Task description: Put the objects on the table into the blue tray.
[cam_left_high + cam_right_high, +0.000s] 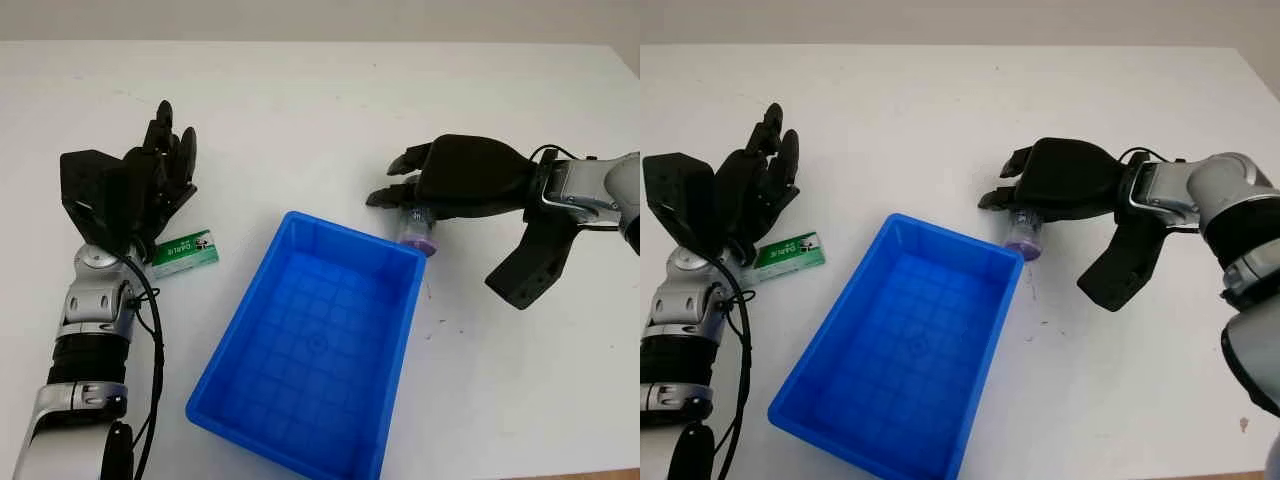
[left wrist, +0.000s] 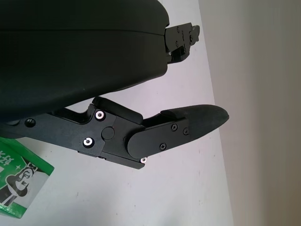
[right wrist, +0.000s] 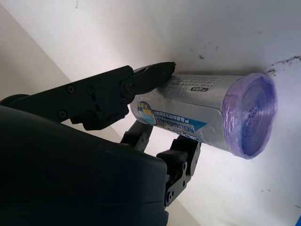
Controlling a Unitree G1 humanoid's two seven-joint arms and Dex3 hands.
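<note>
Blue tray (image 1: 240, 385) holds nothing yet; both objects remain outside it. Right hand (image 1: 440, 185) is closing around a purple roll of bags (image 3: 211, 115) at the tray's far right corner, blue-and-white label print too small to read. Left hand (image 1: 150, 175), open and holding nothing, hovers by the green packet (image 1: 185, 252) on the white table (image 1: 320, 110) left of the tray, lettering unreadable.

A plain lab or test bench: a bare white worktop (image 1: 300, 130) scuffed with dark marks at right, a blank pale wall along the frame's top.
</note>
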